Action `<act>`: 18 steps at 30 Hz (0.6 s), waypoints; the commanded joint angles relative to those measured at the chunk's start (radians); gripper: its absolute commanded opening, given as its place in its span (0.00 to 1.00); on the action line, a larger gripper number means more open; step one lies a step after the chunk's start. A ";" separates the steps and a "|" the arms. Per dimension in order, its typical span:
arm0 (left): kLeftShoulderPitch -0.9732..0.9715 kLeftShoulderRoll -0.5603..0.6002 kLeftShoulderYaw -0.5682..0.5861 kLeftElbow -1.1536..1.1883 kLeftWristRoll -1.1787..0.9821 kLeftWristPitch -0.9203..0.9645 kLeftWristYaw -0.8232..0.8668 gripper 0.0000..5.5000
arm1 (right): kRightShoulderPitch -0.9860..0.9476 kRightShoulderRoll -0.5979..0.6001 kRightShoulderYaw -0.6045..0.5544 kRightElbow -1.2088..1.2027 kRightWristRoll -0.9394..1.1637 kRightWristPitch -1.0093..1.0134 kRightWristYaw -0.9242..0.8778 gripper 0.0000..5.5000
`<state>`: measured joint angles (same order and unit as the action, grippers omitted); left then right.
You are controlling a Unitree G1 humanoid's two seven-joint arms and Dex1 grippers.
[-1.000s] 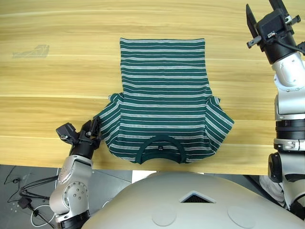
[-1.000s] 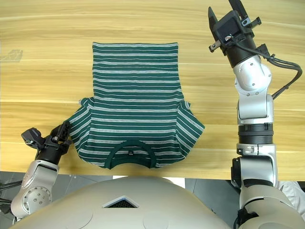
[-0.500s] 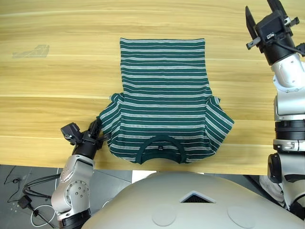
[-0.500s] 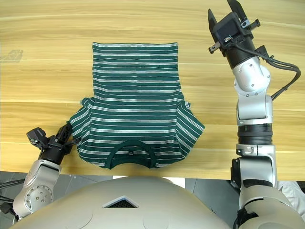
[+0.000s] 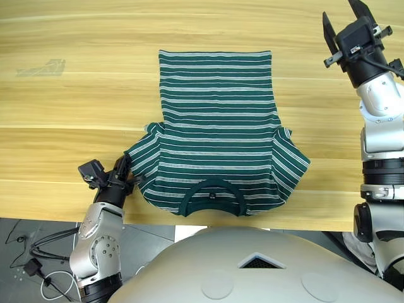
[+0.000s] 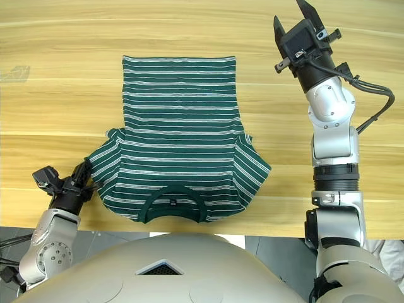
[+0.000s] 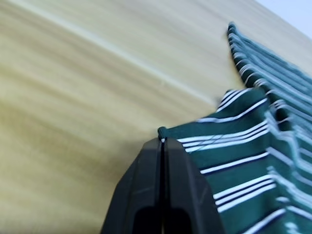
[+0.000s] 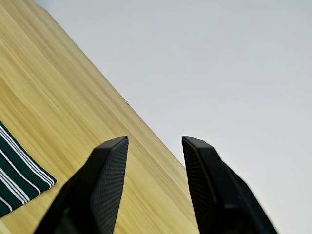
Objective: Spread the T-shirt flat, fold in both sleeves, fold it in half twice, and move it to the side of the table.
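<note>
Jaws of left gripper pinch the T-shirt sleeve edge; right gripper gapes above the table.

The pale wooden table, its boards running side to side, carries a dark green, white-striped T-shirt lying at its middle, hem toward 12 o'clock and collar toward 6 o'clock by the front edge, with a faint grey mark at 10 o'clock.
</note>
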<state>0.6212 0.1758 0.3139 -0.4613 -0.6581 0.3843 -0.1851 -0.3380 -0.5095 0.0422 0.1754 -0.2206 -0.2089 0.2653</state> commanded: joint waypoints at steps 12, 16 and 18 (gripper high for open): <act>0.108 0.074 -0.231 -0.197 0.267 -0.192 -0.185 0.00 | 0.002 0.009 0.001 0.009 -0.010 0.003 -0.011 0.37; 0.160 0.160 -0.382 -0.241 0.463 -0.321 -0.264 0.00 | 0.000 0.010 0.001 0.016 -0.009 0.000 -0.012 0.37; 0.172 0.189 -0.423 -0.245 0.510 -0.357 -0.286 0.00 | 0.001 0.010 0.000 0.015 -0.009 0.000 -0.013 0.37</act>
<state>0.7805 0.3351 -0.0797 -0.6917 -0.1910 0.0519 -0.4519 -0.3372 -0.4995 0.0446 0.1856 -0.2214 -0.2098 0.2547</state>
